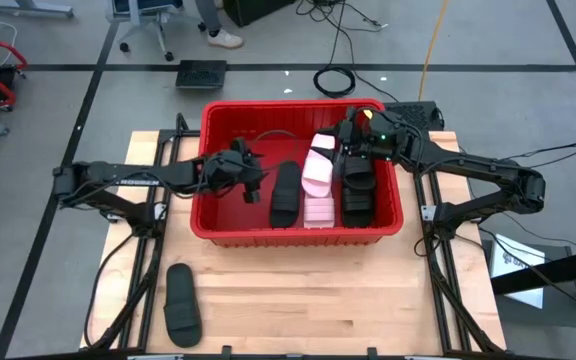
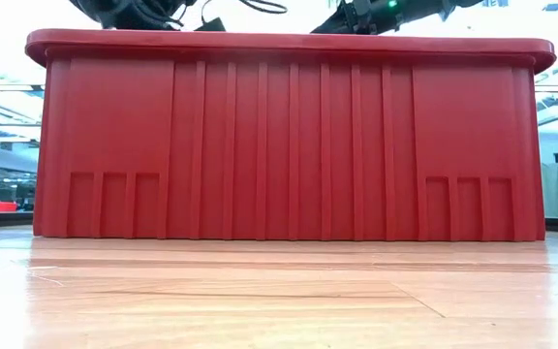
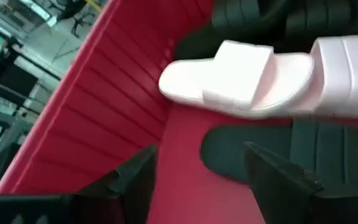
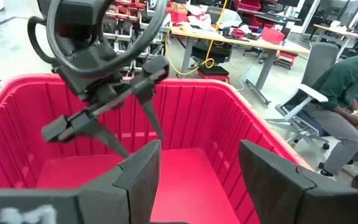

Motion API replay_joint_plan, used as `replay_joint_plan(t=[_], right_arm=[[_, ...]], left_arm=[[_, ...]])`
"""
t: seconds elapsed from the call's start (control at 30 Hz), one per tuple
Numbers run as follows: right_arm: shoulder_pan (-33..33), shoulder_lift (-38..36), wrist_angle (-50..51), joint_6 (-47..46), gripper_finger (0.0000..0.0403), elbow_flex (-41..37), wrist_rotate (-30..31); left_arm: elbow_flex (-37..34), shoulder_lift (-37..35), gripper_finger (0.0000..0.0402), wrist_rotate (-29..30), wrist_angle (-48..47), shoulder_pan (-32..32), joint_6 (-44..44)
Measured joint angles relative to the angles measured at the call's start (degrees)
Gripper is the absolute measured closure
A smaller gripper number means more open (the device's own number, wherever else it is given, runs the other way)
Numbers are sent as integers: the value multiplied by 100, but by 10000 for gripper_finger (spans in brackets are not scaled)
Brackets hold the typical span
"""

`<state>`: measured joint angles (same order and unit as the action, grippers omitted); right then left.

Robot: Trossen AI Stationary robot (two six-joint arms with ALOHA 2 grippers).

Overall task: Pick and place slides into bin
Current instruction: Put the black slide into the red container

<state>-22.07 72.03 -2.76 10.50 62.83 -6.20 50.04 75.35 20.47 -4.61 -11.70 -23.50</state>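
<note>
You are looking at a large rectangular red plastic bin (image 1: 211,120) with ribbed walls and a thick rolled rim, standing on a pale wood-plank table (image 1: 308,290) with a smooth, grained surface. In the low view the near wall of the bin fills the picture, its vertical ribs plain and solid, and it hides everything inside from that side.

Inside the bin, from above, you see a black moulded slide sandal (image 1: 285,194) lying flat on the floor, two pale pink slide sandals (image 1: 318,185) with wide ridged straps lying end to end beside it, and two more black slides (image 1: 358,185) by the right-hand wall. One black slide with a ridged strap (image 1: 181,304) lies alone on the table, well apart from the bin at the near left corner.

Your left gripper (image 1: 251,187) hangs inside the bin just beside the single black sandal; its jaws stand partly open and hold nothing. In its wrist view the black sandal lies between and beyond the fingers (image 3: 272,177), with a pink one past it. Your right gripper (image 1: 348,130) is over the far right part of the bin, jaws half open and empty.

Beyond the table, a seated person in a green top (image 4: 347,106) sits on an office chair among desks and cables. No writing is readable.
</note>
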Motion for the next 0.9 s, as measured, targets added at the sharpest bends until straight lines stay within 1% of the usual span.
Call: replay_joint_plan(t=[0.27,0.43,0.53,0.67,0.8,0.9], right_arm=[[279,0,-55,-149,195,0,7],[563,0,-156,-151,195,0,9],[738,0,-235,-242,195,0,9],[962,0,-258,-430,195,0,11],[1189,0,-258,-605,195,0,9],[1369,0,-258,-666,195,0,10]], left_arm=[[-4,-703,165,101,-264,173,7],[-5,-1220,165,574,-456,507,-106],[-4,-1551,165,787,-553,810,-152],[-2,-1918,165,1284,-647,1309,-153],[-2,-2124,165,1875,-772,1891,-61],[-2,-2154,165,2079,-793,2359,6]])
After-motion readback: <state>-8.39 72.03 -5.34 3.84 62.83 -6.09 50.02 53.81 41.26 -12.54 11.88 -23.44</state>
